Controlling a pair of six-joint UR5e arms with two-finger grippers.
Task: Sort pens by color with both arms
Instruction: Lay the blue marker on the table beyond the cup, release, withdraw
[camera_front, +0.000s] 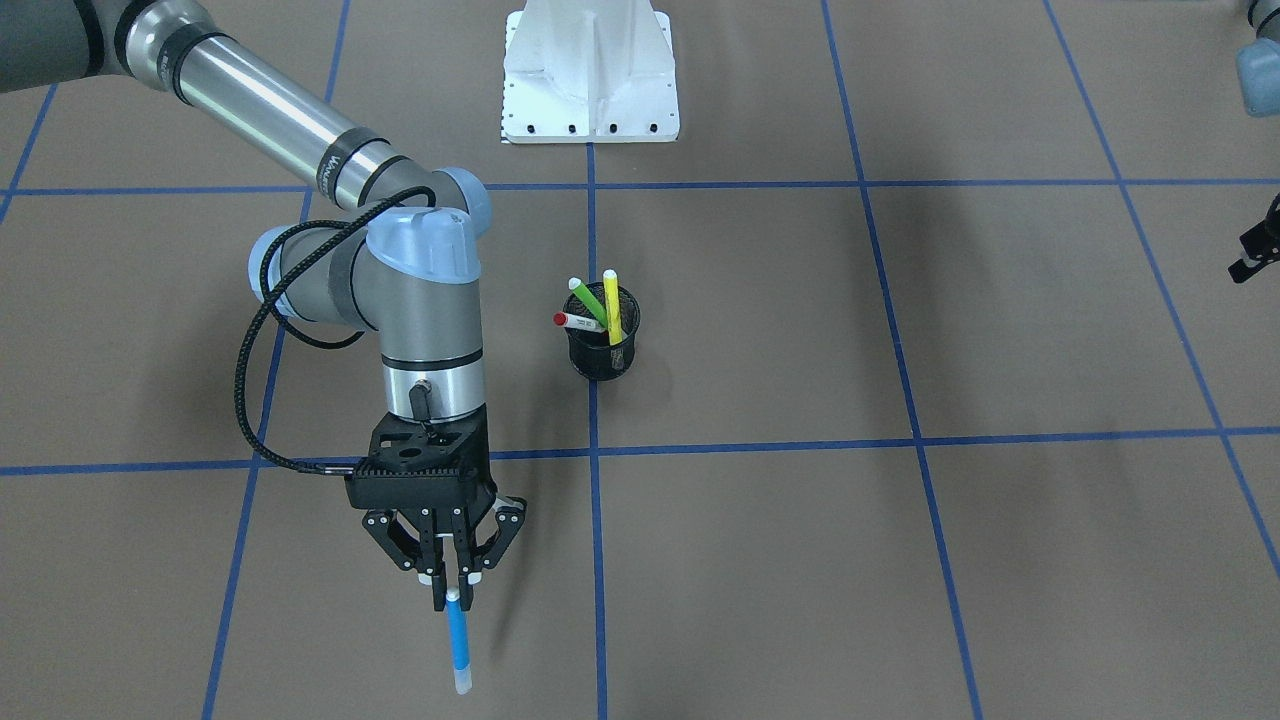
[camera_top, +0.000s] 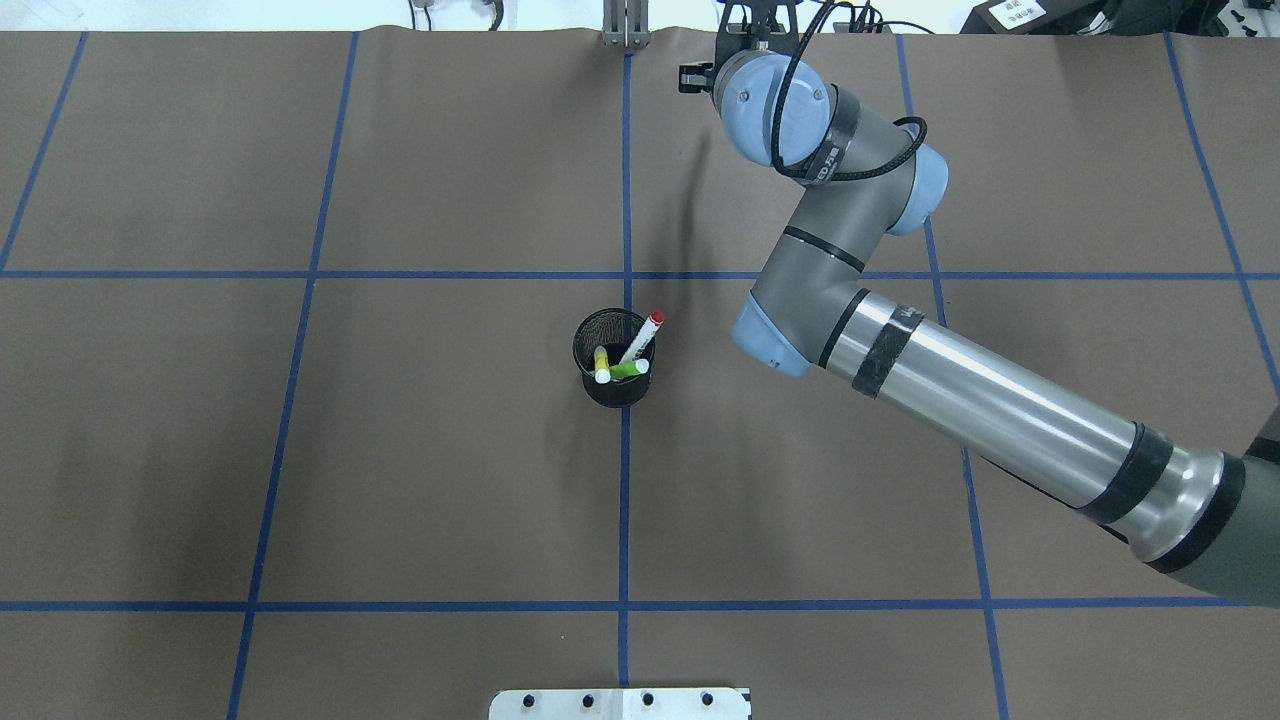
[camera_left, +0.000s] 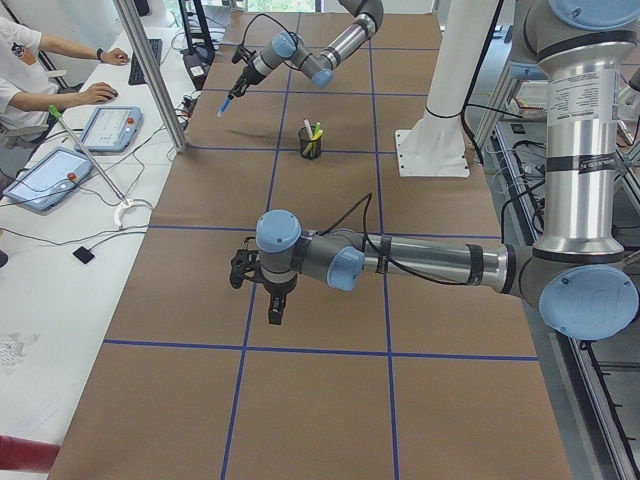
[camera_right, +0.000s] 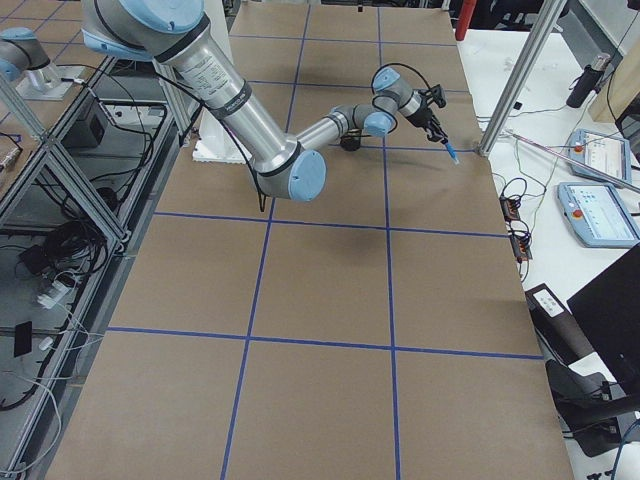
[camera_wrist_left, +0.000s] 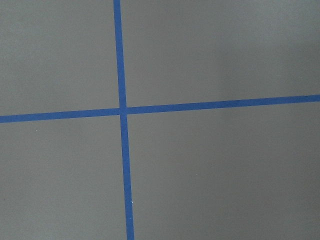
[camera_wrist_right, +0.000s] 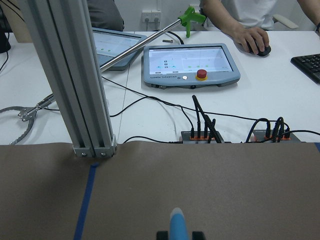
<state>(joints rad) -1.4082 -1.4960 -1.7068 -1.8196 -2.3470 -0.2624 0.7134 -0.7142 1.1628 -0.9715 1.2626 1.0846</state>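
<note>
My right gripper is shut on the top end of the blue pen, which hangs tip down above the table near the operators' edge. In the right wrist view the blue pen sticks out between the fingertips. The green pen, the yellow pen and the white pen with red ends stand in the black mesh cup at the table's middle. My left gripper hovers over bare table far from the cup; I cannot tell whether it is open or shut.
The white pedestal base stands at the robot's side of the table. An aluminium post rises at the table's far edge in front of the right gripper. Operators' tablets and cables lie beyond it.
</note>
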